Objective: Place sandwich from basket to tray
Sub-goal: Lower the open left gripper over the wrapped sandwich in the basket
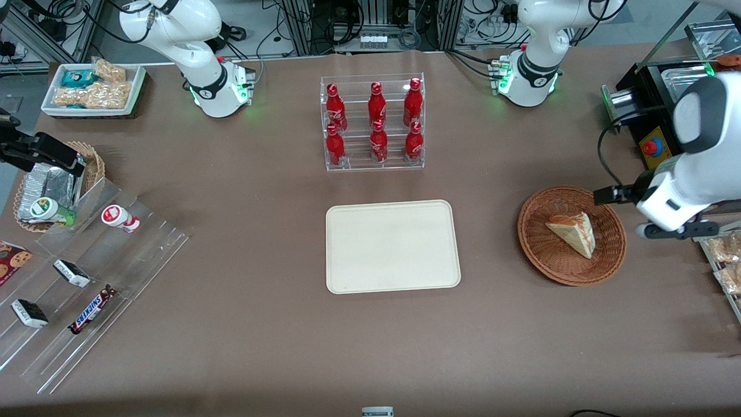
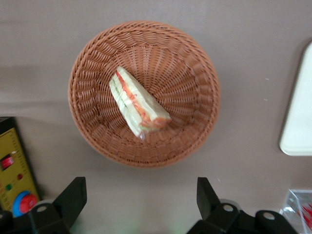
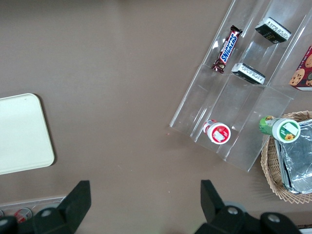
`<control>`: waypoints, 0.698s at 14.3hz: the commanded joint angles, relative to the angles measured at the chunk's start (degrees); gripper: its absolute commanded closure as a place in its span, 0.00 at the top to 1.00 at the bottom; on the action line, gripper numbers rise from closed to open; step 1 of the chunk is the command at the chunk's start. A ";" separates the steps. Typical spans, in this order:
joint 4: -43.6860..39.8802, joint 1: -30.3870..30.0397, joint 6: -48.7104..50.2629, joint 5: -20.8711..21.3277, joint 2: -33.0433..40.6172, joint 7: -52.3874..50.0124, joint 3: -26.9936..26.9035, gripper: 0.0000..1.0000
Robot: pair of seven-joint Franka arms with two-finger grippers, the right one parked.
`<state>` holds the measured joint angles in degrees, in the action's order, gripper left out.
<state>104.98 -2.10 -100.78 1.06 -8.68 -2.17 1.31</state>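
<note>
Sandwich lies on its side in the basket, roughly mid-bowl. It sits at mid-height in the front view, toward the working arm's end of the table. The wedge's cut edge w/ red-orange and green filling faces up toward the wrist cam, and its long axis runs diagonally across the weave. It rests loose on the wicker w/ nothing else in the bowl, so the long flat bread faces look reachable from above.

Gripper hangs above the basket's rim region, not touching sandwich or wicker. Its fingers are spread wide, and the gap looks broader than the wedge's thickness. That's probably why it's held this way: a pre-grasp pose, open enough to straddle the wedge before dropping. It isn't centred over the sandwich yet. My guess is it needs to shift over the bowl and prob. rotate so the pads close across the bread faces, not along the length.

Tray sits flat in the centre of the front frame, well apart from the basket w/ bare brown table between them. Nothing is on it, so the drop spot is free. The bottle rack, upper centre, stands farther from the front cam than the tray and clear of the basket-to-tray path.

Progress: pick not yet made. Risk: soft bread may squash or slip if pinched near the pointed tip.
</note>
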 commanded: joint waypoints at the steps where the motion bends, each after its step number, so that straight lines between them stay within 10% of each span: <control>1: 8.46 -1.15 -8.44 0.35 2.09 -1.77 0.18 1.00; 10: 23.07 -1.67 -31.47 0.00 2.36 -52.52 0.36 1.00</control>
<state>124.16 -3.54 -127.65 1.00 -8.15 -44.49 1.65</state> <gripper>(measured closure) 0.000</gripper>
